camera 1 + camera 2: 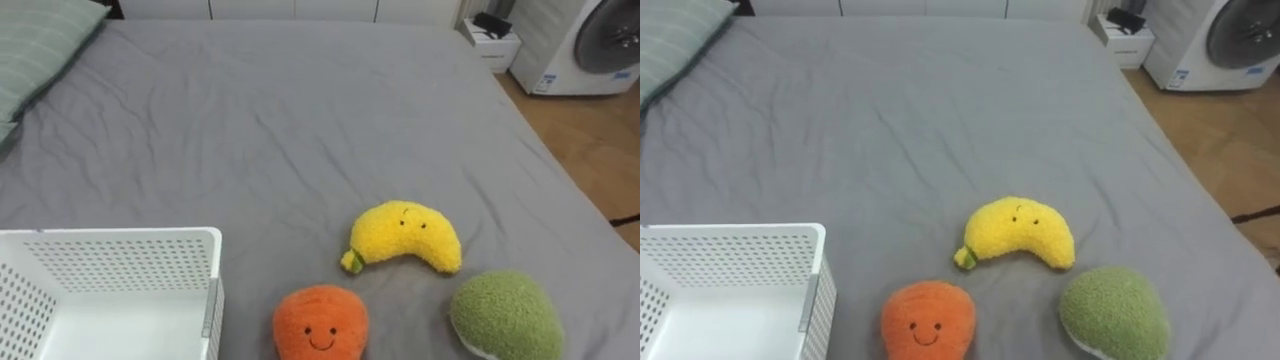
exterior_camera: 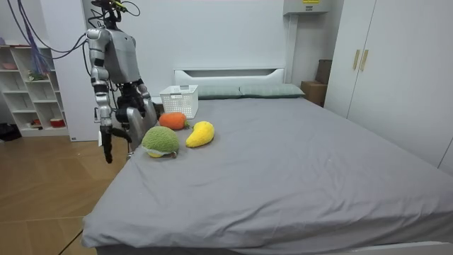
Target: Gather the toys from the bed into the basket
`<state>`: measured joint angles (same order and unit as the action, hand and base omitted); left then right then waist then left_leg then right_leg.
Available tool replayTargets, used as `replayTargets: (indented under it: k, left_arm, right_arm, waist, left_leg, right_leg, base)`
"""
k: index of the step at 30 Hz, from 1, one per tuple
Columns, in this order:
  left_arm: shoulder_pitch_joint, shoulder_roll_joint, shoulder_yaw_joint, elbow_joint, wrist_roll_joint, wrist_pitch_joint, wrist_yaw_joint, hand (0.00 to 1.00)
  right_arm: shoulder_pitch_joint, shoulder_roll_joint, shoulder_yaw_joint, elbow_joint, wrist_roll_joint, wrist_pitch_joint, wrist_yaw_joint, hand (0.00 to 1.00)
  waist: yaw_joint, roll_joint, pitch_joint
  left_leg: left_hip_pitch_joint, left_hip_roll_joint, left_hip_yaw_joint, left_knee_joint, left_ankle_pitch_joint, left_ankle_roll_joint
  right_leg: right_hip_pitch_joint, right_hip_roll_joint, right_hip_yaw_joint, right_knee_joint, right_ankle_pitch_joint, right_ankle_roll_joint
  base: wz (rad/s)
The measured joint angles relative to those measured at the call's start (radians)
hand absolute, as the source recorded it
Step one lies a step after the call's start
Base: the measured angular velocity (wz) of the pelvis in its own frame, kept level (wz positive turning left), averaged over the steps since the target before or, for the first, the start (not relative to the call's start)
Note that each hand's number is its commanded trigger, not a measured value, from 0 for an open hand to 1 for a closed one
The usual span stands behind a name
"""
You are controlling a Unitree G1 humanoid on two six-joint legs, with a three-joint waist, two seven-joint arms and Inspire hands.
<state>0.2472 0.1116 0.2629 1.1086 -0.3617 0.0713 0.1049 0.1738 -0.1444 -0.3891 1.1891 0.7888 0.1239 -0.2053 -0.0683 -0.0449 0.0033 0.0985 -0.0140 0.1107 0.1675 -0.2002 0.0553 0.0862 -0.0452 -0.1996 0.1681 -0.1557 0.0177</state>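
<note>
Toys: banana, orange toy and green toy lie close together on the bed.
Around: basket beside them, cut off.
Hands: right hand hangs low, left hand seemingly at the waist; the right is open, the left's grip cannot be told.

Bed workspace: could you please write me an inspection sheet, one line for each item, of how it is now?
Surface: bed with grey sheet, lightly creased.
Job's things: banana toy, orange toy and green toy lie apart near the robot's edge. White basket stands on the bed to their left, and no toys are seen in it.
Clutter: nothing seen.
Hands: right hand hangs at the robot's side. Left hand is seemingly at the waist. The right is open; the left can't be made out well enough to judge.
Cables: dark line, maybe a cable, on the floor right of the bed.
Surroundings: pillow, washing machine, shelf, wardrobe.
</note>
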Motion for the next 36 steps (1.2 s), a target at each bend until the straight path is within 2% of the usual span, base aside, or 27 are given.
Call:
replayTargets:
  k: [3, 6, 7, 8, 11, 14, 20, 25, 27, 31, 36]
  left_arm:
    - [0.005, 0.007, 0.000, 0.002, 0.000, 0.009, 0.000, 0.00]
    - [0.006, 0.020, -0.001, 0.001, 0.003, 0.009, -0.002, 0.00]
    - [0.007, 0.020, -0.001, -0.007, 0.008, 0.009, -0.005, 0.00]
    - [0.007, 0.017, -0.002, -0.008, 0.009, 0.010, -0.007, 0.00]
    - [0.007, 0.017, -0.009, -0.006, 0.007, 0.009, -0.007, 0.00]
    - [0.003, 0.020, -0.036, -0.009, 0.009, -0.002, -0.008, 0.00]
    - [0.007, 0.021, -0.052, -0.015, 0.008, -0.008, -0.006, 0.00]
    - [0.006, 0.020, -0.061, -0.020, 0.010, -0.013, -0.008, 0.00]
    - [0.003, 0.020, -0.064, -0.020, 0.008, -0.017, -0.007, 0.00]
    - [0.001, 0.020, -0.089, -0.016, 0.010, -0.020, -0.003, 0.00]
    - [0.000, 0.019, -0.101, -0.006, 0.010, -0.020, -0.022, 0.00]
  right_arm:
    - [-0.006, -0.033, -0.029, -0.113, -0.001, -0.007, -0.080, 0.00]
    - [-0.012, -0.060, -0.036, -0.231, -0.008, -0.037, -0.163, 0.00]
    - [-0.012, -0.059, -0.048, -0.321, -0.021, -0.039, -0.203, 0.00]
    - [-0.014, -0.058, -0.048, -0.423, -0.033, -0.044, -0.240, 0.00]
    - [-0.038, -0.058, -0.046, -0.556, -0.056, -0.079, -0.280, 0.00]
    - [-0.043, -0.058, -0.021, -0.726, -0.101, -0.105, -0.319, 0.00]
    - [-0.050, -0.057, 0.030, -0.893, -0.261, -0.108, -0.312, 0.00]
    - [-0.056, -0.057, 0.094, -1.087, -0.494, -0.105, -0.296, 0.00]
    - [-0.060, -0.058, 0.109, -1.121, -0.596, -0.110, -0.294, 0.00]
    - [-0.085, -0.063, 0.175, -1.123, -0.785, -0.109, -0.256, 0.00]
    - [-0.070, -0.064, 0.237, -1.121, -0.854, -0.098, -0.160, 0.00]
  waist:
    - [-0.010, -0.001, 0.0000]
    - [-0.009, -0.007, -0.0012]
    - [-0.006, -0.014, -0.0037]
    - [-0.006, -0.010, -0.0036]
    - [-0.007, -0.010, -0.0023]
    - [0.010, -0.013, -0.0021]
    - [0.021, -0.011, -0.0025]
    - [0.031, -0.009, 0.0007]
    - [0.046, -0.009, 0.0008]
    - [0.051, -0.007, 0.0011]
    - [0.055, 0.001, 0.0040]
  left_leg:
    - [0.001, 0.000, 0.010, -0.001, 0.000, 0.000]
    - [-0.004, 0.001, 0.010, -0.002, 0.001, 0.000]
    - [-0.009, 0.001, 0.013, -0.002, 0.001, 0.000]
    - [-0.014, 0.002, 0.021, -0.002, 0.002, 0.000]
    - [-0.017, 0.002, 0.024, -0.002, 0.003, 0.000]
    - [-0.021, 0.002, 0.026, -0.003, 0.003, -0.001]
    - [-0.032, 0.002, 0.025, -0.014, 0.008, -0.001]
    - [-0.034, 0.001, 0.026, -0.019, 0.009, -0.002]
    - [-0.033, 0.002, 0.029, -0.020, 0.009, -0.002]
    - [-0.033, 0.002, 0.025, -0.018, 0.009, -0.002]
    - [-0.031, 0.002, 0.025, -0.019, 0.009, -0.002]
  right_leg:
    - [-0.006, 0.000, 0.010, 0.006, 0.000, 0.000]
    - [-0.013, 0.000, 0.007, 0.007, 0.000, 0.000]
    - [-0.023, -0.001, 0.010, 0.017, 0.000, -0.001]
    - [-0.034, 0.000, 0.017, 0.022, -0.001, -0.002]
    - [-0.036, 0.001, 0.020, 0.019, -0.001, -0.002]
    - [-0.048, 0.001, 0.020, 0.020, -0.002, -0.001]
    - [-0.051, 0.002, 0.021, 0.021, 0.000, -0.001]
    - [-0.053, 0.003, 0.019, 0.018, -0.001, -0.001]
    - [-0.052, 0.003, 0.021, 0.018, 0.000, -0.001]
    - [-0.051, 0.003, 0.021, 0.018, 0.000, -0.002]
    - [-0.051, 0.002, 0.020, 0.021, 0.001, -0.003]
  base:
    - [-0.10]
    - [0.00]
    - [-0.11]
    - [-0.13]
    - [-0.03]
    - [-0.01]
    - [0.00]
    - [0.00]
    - [0.00]
    - [0.00]
    - [0.00]
